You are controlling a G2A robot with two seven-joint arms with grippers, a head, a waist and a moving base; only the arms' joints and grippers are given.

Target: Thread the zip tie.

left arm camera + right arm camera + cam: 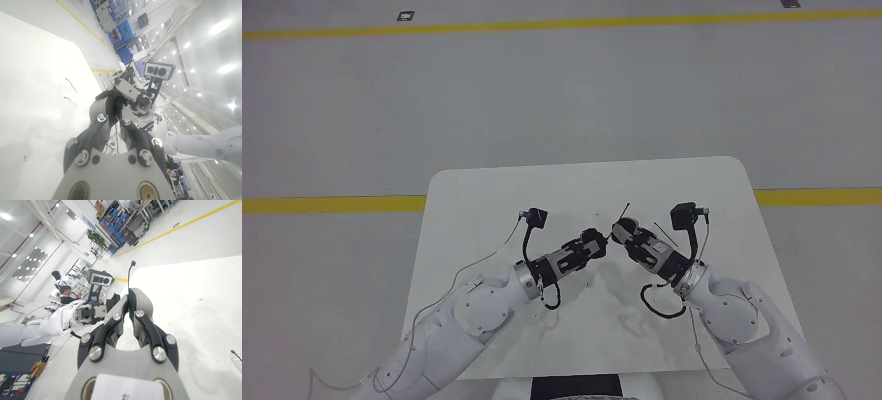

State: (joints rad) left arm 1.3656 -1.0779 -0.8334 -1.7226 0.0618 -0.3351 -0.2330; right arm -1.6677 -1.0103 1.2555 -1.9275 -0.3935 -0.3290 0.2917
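Zip tie [129,275] pinched tight in right gripper [129,296], head poking up above table [542,200]. Left gripper [594,240] just beside it, grip unclear.

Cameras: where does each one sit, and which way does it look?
Top view: above the arms, looking down at the white rounded table; both white arms show, left gripper and right gripper close together.
Left wrist view: on the left wrist, looking along its shut gripper toward the right arm, table alongside.
Right wrist view: on the right wrist, looking along its gripper, shut on the thin black plastic zip tie, toward the left arm.
Shared: both wrist views show the other arm and the table.
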